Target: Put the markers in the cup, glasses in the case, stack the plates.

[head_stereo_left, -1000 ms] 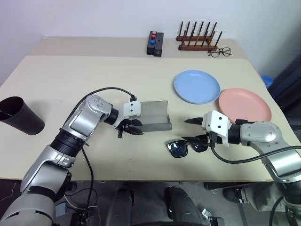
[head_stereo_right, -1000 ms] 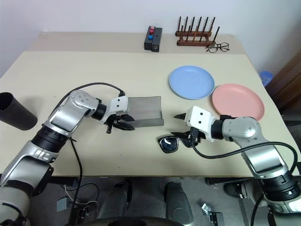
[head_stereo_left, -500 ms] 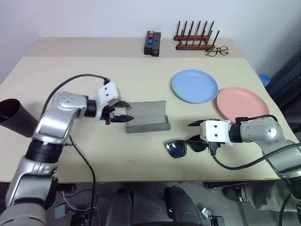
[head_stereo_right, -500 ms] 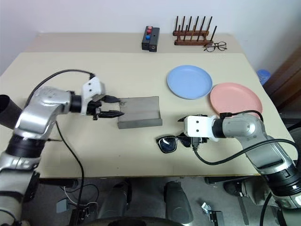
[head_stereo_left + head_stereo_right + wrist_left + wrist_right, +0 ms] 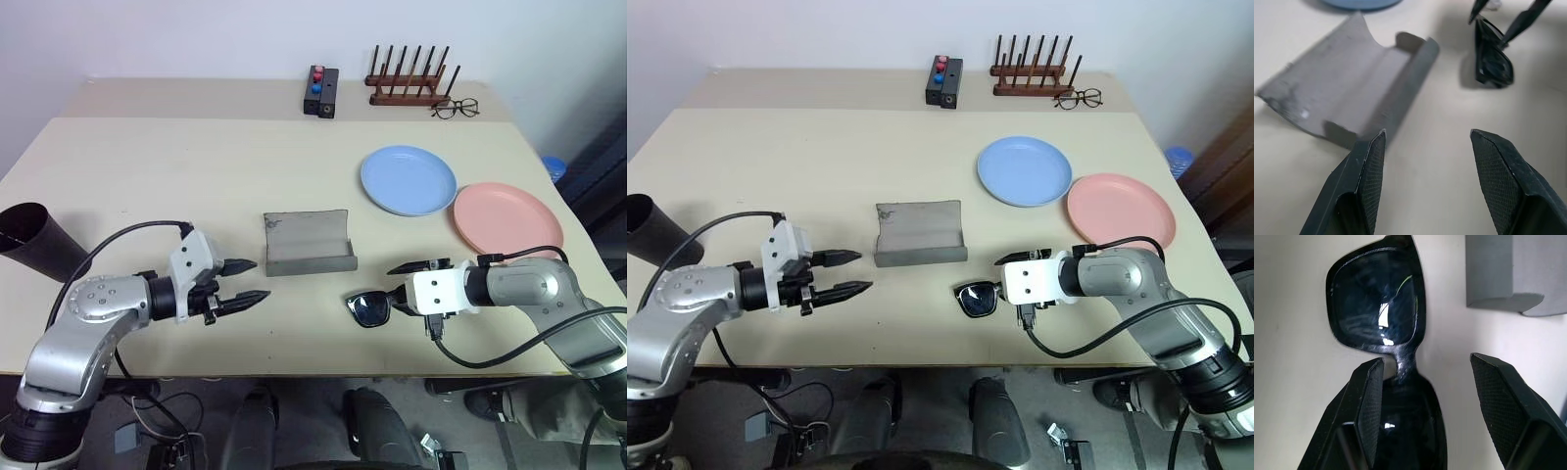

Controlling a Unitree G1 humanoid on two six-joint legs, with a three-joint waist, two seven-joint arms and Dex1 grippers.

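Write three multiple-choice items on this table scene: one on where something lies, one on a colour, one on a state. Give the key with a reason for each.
1. Where do the sunglasses lie?
A. inside the case
B. on the table in front of the case
C. on the blue plate

2. What colour is the plate nearer the robot's right edge of the table?
A. salmon pink
B. green
C. white

3. How is the case now?
A. shut
C. open and holding the sunglasses
B. open and empty

Key: 1 B, the sunglasses rest on the bare table between the case and the right gripper. 2 A, the pink plate sits beside the blue plate on that side. 3 B, the left wrist view shows its lid up and nothing inside.
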